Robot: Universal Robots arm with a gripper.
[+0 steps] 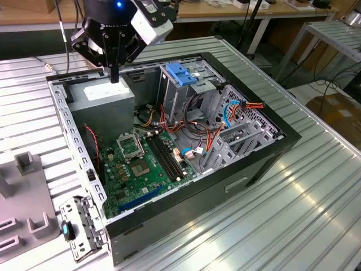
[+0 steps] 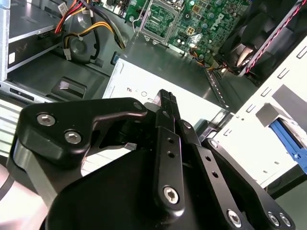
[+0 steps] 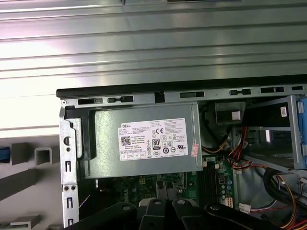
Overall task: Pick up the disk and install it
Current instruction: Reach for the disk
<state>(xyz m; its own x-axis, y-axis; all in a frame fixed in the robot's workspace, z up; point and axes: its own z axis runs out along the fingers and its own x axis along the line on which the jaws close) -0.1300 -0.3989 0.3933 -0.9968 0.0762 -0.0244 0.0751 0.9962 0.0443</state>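
Black claw [image 1: 114, 79] narrow (fingers together, empty), poised above grey box [image 1: 107, 101] inside open case [image 1: 248, 172].

The motherboard [image 1: 132, 169] is green with black slots [image 1: 169, 159] and a blue strip [image 1: 144, 196], the cables [image 1: 251, 105] red, orange, yellow and blue, and the bracket [image 1: 181, 73] bright blue on bare silver metal. The power supply box [image 3: 105, 143] is plain grey with a white sticker [image 3: 152, 140] printed in black and a small pink tag [image 3: 194, 149]. The gripper [image 1: 114, 76] is matt black, the case rim [image 3: 168, 87] black, the table [image 1: 316, 186] silver-grey with long parallel ribs.
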